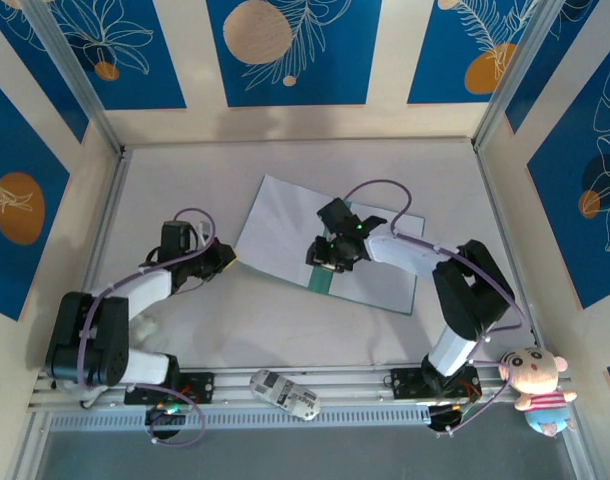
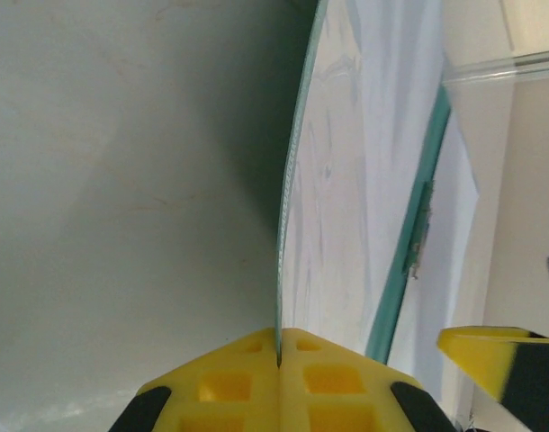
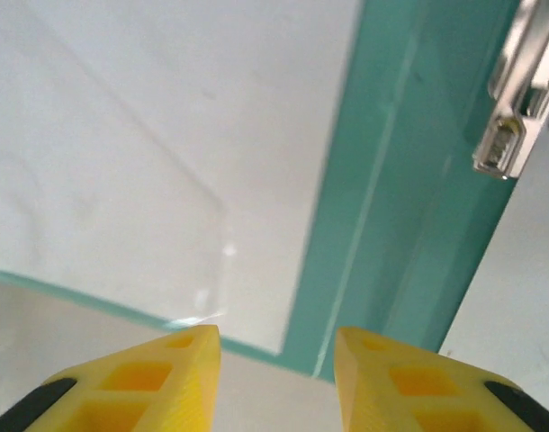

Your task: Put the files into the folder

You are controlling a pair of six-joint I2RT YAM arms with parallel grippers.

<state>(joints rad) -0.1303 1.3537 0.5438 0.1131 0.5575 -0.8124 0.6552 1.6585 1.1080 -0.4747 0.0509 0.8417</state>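
Two robot arms work at an open green folder [image 1: 322, 283] on a pale bench [image 1: 185, 180].
The folder lies open mid-bench, with white lining [image 1: 285, 225] covering both halves. The left pincer [image 2: 279, 346] is clenched on the edge of the folder's left cover, which curves up off the bench. The right pincer [image 3: 276, 360] hovers released over the spine [image 3: 391, 225], near its metal clip [image 3: 517, 126].

Covered and cropped parts
From above, the folder [image 1: 323, 283] is partly masked by the right gripper [image 1: 328, 265]; at 2 o'clock of the right wrist view, the metal clip [image 3: 517, 99] is cut off.
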